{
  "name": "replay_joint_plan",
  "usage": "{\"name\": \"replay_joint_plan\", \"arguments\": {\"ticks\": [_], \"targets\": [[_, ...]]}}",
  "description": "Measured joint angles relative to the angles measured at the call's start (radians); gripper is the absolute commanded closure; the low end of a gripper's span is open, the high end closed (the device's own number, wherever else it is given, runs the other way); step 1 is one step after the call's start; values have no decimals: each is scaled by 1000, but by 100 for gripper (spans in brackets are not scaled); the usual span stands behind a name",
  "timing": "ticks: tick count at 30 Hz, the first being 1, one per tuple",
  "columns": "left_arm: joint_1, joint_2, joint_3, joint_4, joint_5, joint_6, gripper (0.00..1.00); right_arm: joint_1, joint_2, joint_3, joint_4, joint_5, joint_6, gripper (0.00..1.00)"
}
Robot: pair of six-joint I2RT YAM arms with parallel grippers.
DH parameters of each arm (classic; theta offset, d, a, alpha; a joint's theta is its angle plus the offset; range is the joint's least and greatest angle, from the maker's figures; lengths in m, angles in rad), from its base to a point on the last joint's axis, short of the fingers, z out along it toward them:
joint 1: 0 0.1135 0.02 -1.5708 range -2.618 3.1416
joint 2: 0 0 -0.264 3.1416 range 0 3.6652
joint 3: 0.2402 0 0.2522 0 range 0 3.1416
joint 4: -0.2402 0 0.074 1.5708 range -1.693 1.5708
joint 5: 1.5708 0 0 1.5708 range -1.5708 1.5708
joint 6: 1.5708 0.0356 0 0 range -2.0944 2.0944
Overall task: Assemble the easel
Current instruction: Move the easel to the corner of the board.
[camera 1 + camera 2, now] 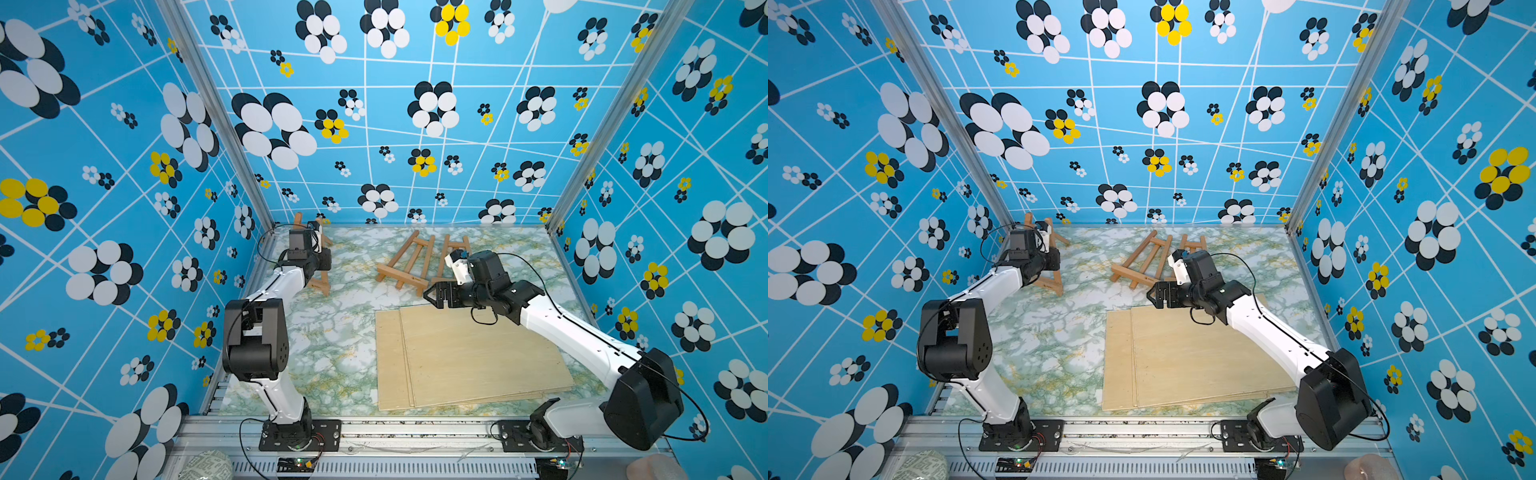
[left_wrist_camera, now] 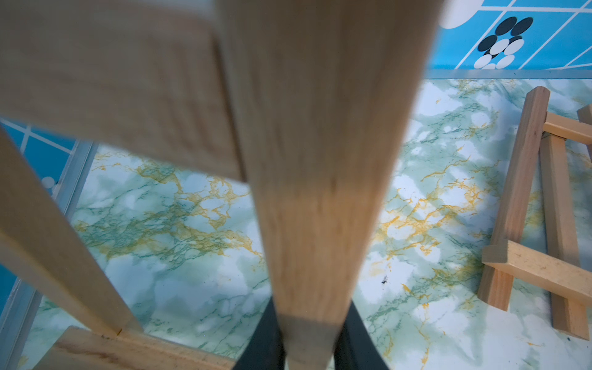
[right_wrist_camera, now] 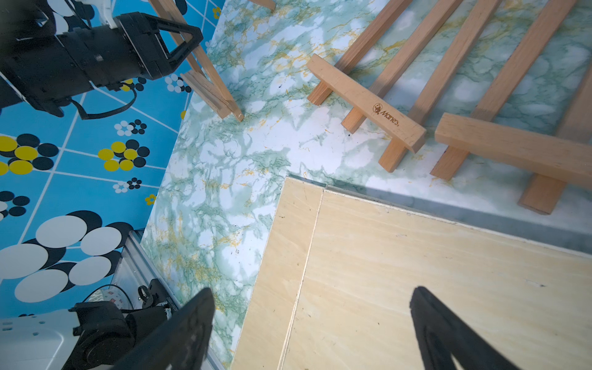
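Wood like this is light, stiff and a little slick, so the small easel (image 1: 318, 284) at the far left corner of the worktop (image 1: 332, 345) should lift with little effort. It could, though, swivel in a narrow grip. The left pincer (image 2: 315, 339) is closed narrow on one slat (image 2: 320, 192) of it, with a dark finger on either side of the wood. Whether its feet rest on the worktop I cannot tell. A hold on a straight slat, away from the joints, looks soundest, since the joints and the cross ledge are probably the weak spots. Two spare easels (image 1: 405, 264) lie flat, side by side, near the far edge. The right pincer (image 3: 310, 293) stands wide and empty over the far corner of the boards (image 1: 478, 357), two thin stacked sheets lying flat nearer the front. Those look light but broad and flush to the surface, so an edge or an overhanging corner seems the only place to pinch.
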Motion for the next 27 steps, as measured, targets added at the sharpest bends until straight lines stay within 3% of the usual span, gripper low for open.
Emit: {"name": "replay_joint_plan", "arguments": {"ticks": [14, 27], "targets": [[-3, 15, 15, 4, -5, -16, 87, 0, 0, 0, 0, 4, 0, 3], [-34, 95, 144, -79, -85, -61, 88, 0, 0, 0, 0, 11, 0, 2]]}}
